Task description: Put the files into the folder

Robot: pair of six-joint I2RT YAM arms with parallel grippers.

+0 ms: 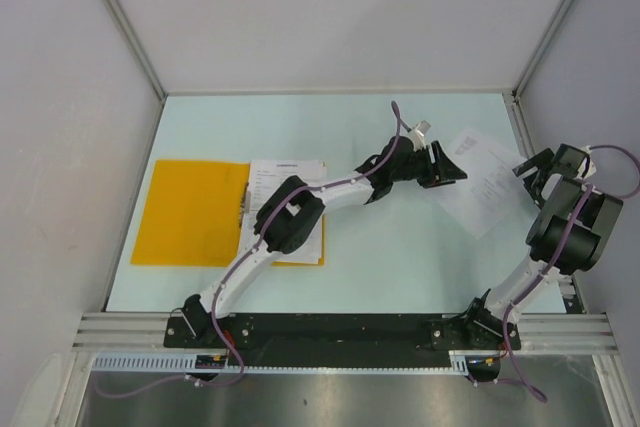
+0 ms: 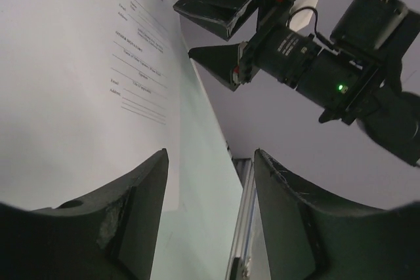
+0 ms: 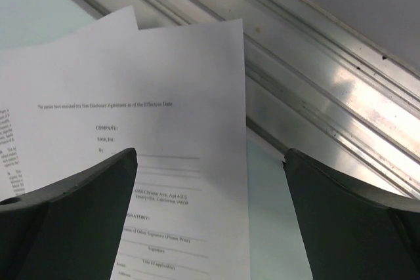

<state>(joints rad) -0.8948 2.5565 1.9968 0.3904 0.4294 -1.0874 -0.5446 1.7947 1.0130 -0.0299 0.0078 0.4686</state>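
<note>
Reaching across the table (image 1: pixel 350 267), the L arm had the left gripper (image 1: pixel 447 165) at the left edge of the loose files (image 1: pixel 482 179). These lay skewed at the table's right side, well apart from the folder (image 1: pixel 190 209). Its fingers stood partly apart w/ bare table showing in the gap and nothing b/w them; a sheet sat just beside one finger. The right gripper (image 1: pixel 537 169) hovered at the files' right edge, fingers spread wide, holding nothing, two overlapping sheets below it. The folder lay flat at left w/ another printed sheet (image 1: pixel 290 182) on its right part.
</note>
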